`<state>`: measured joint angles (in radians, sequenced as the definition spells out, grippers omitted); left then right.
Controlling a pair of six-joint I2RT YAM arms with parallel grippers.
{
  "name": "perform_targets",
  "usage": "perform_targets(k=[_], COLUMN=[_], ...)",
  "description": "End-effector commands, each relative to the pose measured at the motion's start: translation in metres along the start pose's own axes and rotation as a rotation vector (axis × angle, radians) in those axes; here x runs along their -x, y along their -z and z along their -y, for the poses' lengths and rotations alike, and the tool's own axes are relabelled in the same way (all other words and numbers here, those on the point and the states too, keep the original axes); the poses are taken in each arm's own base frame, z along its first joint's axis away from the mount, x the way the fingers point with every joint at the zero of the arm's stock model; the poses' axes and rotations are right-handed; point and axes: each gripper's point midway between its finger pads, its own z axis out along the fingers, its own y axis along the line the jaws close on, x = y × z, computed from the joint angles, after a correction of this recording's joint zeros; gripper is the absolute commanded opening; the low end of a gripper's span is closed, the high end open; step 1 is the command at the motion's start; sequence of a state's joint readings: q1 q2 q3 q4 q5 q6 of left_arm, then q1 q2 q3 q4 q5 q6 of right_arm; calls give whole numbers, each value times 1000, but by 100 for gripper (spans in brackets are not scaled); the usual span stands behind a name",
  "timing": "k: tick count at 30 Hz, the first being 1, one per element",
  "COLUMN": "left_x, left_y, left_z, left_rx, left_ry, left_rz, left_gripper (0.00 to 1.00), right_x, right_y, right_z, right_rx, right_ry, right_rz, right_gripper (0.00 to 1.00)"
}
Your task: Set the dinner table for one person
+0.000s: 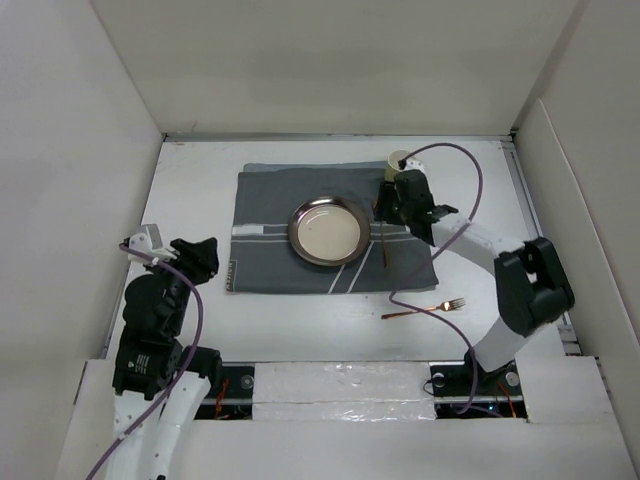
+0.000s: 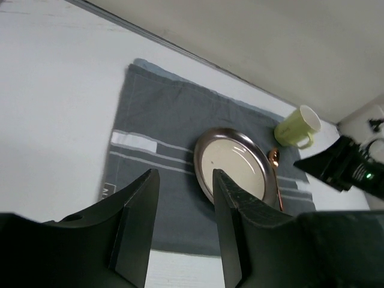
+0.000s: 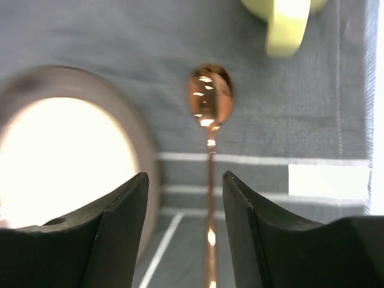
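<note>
Here, off the left edge of the dark grey cloth placemat with pale stripes, the left gripper hangs over the dinner table, its jaws partly apart with nothing between them. At the middle of the placemat sits a round silver metal plate, whose cream-coloured centre shows whole in the top view. Towards the placemat's right edge lies a slim copper-coloured spoon, bowl pointing to the far side. The right gripper hovers over that part of the placemat with its jaws wide apart; it grips nothing, and the spoon's handle runs along the cloth beneath the gap. At the placemat's far right corner stands a pale green mug with a handle; what it holds cannot be told. Off the placemat's near right corner a copper-coloured fork lies on the bare table. The dinner table, flat and plain white, spreads under the placemat on all sides, and white upright panels close it in.
</note>
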<state>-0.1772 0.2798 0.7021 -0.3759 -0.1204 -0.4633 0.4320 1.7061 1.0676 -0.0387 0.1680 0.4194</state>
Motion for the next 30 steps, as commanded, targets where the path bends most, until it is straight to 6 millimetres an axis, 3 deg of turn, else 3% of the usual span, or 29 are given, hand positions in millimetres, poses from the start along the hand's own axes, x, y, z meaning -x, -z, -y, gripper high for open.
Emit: perform_targets(k=[1,2,3,4,5,6,7,9,10,15,20,21,22,23,24,25,26,27,29,30], left_x=[4,5,4,5,4,-2,-3,-14,-12,-18,-19,-19,-25,-49,-46,-50,-66,-76,-103,-145], left_y=[-2,1,0,3,3,-5,-4,-17,-19,-41,-68,-82,-107,-96,-112,-122,-94,-90,-74,-54], left_z=[41,49,56,75,84,91,106,114,121,136,145,160,152,192,232,236,280,302,319,327], left_rx=[-206,-249,-288,-389,-436,-459,-542,-575,-616,-684,-678,-666,-507,-559,-550,-436,-522,-539,-564,-618], left_ry=[-69,-65,-61,-62,-47,-38,-33,1,3,24,15,-6,-92,-146,-193,-267,-305,-333,-408,-445], left_rz=[-33,-35,-43,-49,-66,-108,-129,-195,-186,-221,-238,-247,-211,-270,-277,-250,-260,-254,-235,-269], left_gripper=[37,36,33,30,26,19,15,7,5,3,3,4,5,5,5,6,11,18,31,33], right_x=[45,51,60,64,68,62,82,90,95,110,127,130,133,138,140,140,140,141,140,140], right_y=[58,71,99,114,130,142,185,224,259,342,367,363,362,363,356,355,355,359,371,377], right_z=[-36,-39,-47,-49,-49,-47,-49,-42,-34,1,2,2,0,-1,-2,-6,-6,-7,5,9], right_rx=[117,129,169,184,203,221,283,323,364,376,375,362,362,359,345,362,361,368,342,334], right_ry=[2,4,7,1,-8,-22,-52,-105,-136,-202,-176,-173,-168,-170,-169,-166,-171,-173,-189,-190], right_rz=[131,154,204,232,267,291,394,486,574,743,766,767,770,773,757,739,729,730,757,768], right_gripper=[59,59,55,43,10,0,0,0,0,0,2,2,3,3,3,3,4,5,8,8])
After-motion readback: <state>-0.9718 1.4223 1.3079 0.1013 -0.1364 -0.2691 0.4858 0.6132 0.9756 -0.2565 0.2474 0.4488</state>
